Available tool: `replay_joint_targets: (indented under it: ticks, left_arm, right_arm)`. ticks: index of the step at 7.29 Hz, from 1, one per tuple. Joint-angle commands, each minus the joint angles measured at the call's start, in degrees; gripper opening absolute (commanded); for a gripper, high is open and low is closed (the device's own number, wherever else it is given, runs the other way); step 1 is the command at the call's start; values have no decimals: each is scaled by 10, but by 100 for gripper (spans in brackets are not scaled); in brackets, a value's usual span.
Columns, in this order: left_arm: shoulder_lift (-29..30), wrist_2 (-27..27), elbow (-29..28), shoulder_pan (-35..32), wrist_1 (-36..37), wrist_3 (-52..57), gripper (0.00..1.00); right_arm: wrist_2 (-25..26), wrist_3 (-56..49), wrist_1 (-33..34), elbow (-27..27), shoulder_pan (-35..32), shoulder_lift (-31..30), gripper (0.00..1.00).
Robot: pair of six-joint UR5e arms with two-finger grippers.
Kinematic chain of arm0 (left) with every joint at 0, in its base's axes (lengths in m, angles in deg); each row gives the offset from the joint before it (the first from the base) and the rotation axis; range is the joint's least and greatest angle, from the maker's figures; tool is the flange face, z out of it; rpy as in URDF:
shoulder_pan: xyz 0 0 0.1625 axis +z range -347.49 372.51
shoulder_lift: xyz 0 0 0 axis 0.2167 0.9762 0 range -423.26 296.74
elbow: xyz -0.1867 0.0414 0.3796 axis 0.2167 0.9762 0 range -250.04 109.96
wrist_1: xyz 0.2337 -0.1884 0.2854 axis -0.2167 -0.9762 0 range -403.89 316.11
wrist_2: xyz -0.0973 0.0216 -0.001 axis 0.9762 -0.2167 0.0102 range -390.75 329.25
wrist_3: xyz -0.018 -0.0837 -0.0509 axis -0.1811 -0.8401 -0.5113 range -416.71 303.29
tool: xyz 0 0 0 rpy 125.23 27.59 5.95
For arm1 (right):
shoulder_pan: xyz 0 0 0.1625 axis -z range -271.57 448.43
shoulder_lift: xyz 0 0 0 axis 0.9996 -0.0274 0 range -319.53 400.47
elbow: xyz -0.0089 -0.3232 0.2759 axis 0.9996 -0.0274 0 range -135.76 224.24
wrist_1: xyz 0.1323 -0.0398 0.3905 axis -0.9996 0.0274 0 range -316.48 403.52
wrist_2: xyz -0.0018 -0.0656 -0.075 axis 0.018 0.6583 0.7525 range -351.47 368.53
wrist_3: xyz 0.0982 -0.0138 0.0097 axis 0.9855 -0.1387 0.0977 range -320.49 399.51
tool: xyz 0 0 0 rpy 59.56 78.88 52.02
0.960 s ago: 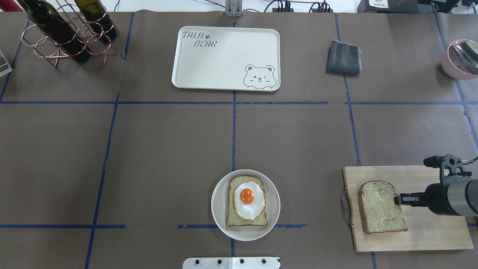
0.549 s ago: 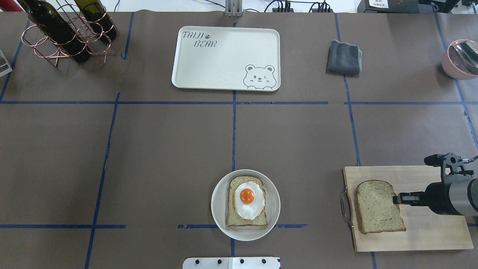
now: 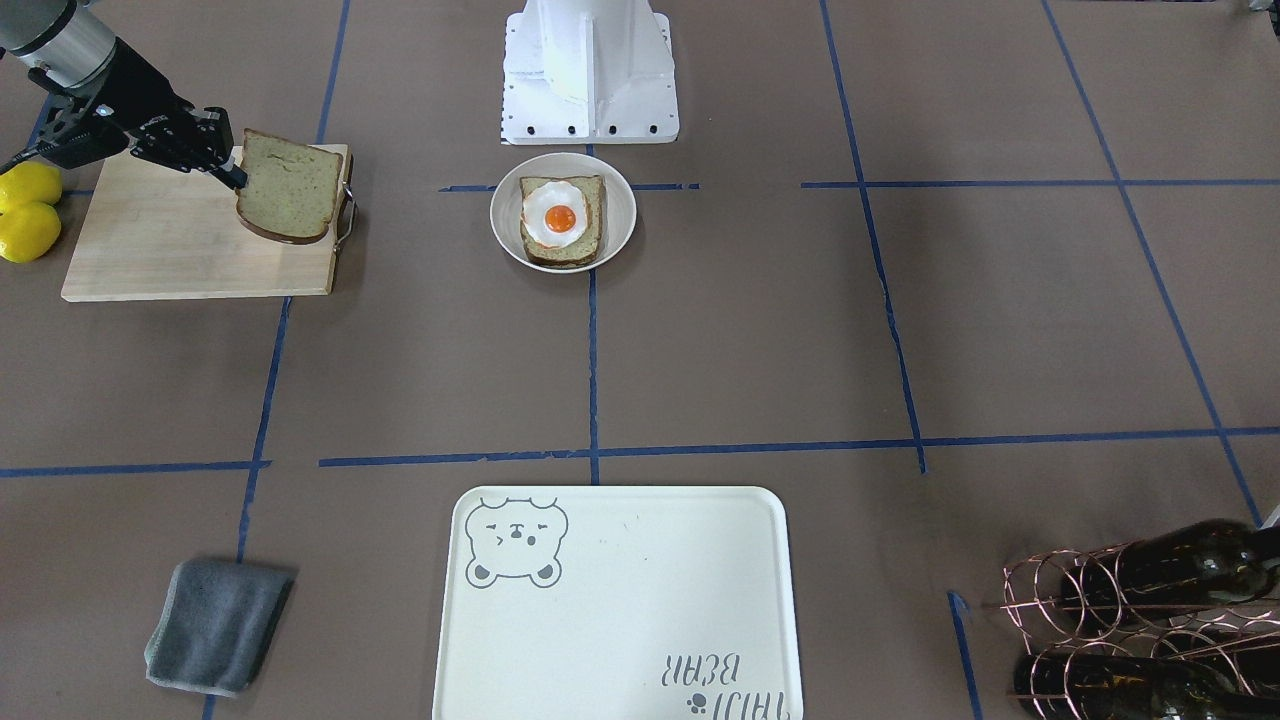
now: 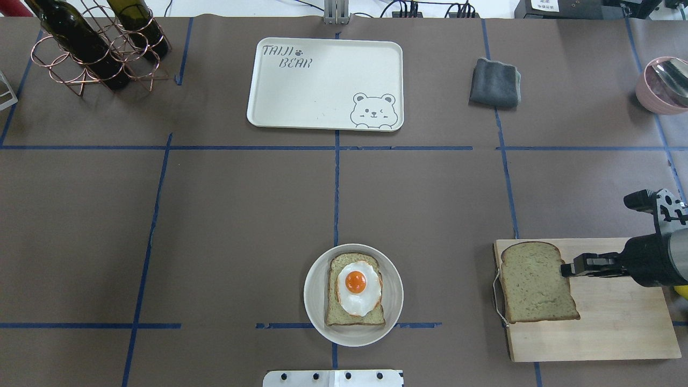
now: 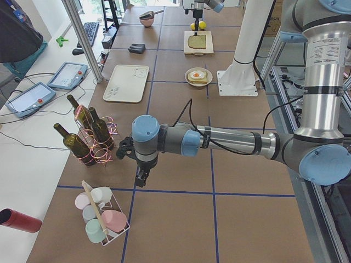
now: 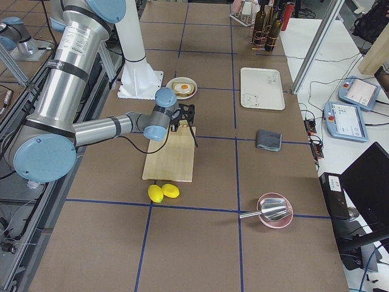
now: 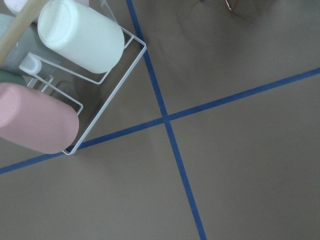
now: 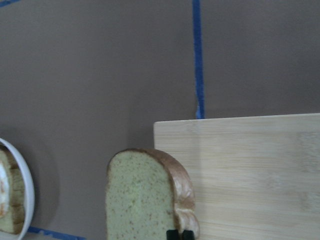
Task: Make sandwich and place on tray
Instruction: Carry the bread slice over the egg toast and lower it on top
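Note:
My right gripper [image 4: 564,267] is shut on the edge of a greenish-tan bread slice [image 4: 535,290] and holds it tilted above the wooden cutting board [image 4: 618,322]. The right wrist view shows this slice [image 8: 145,200] pinched at its crust. A second slice topped with a white fried egg [image 4: 359,287] lies on a round white plate [image 4: 310,294] near the front centre. The cream tray [image 4: 333,80] with the bear drawing lies bare at the far centre. My left gripper [image 5: 141,178] hangs near a cup rack, far from these; I cannot tell whether it is open.
Two lemons [image 3: 25,210] lie beside the cutting board. A grey cloth [image 4: 494,81] lies right of the tray. A copper wine rack [image 4: 91,48] with bottles stands far left. A pink bowl [image 4: 664,86] sits far right. A wire cup rack [image 7: 75,75] is under my left wrist.
My right gripper has lifted the bread slice off the cutting board and carried it up and slightly toward the table's centre. The plate, egg and tray have not moved.

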Motion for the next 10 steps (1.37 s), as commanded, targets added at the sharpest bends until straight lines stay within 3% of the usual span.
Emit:
replay_joint_targets:
  ticks: [1,4,5,6,8,10]
  left_arm:
    - [-1,0,0,0,0,0,100]
    - [-1,0,0,0,0,0,100]
    - [-1,0,0,0,0,0,100]
    - [-1,0,0,0,0,0,100]
    - [-1,0,-1,0,0,0,100]
    - [-1,0,-1,0,0,0,100]
  right_arm:
    - [-23,7,-1,2,-10,74,0]
    - [-11,63,1,-39,24,211,0]
    - [18,77,1,-51,56,238,0]
    - [81,78,4,-69,107,275,0]
    - [148,104,5,-80,176,297,0]
    - [167,106,45,-88,196,307,0]
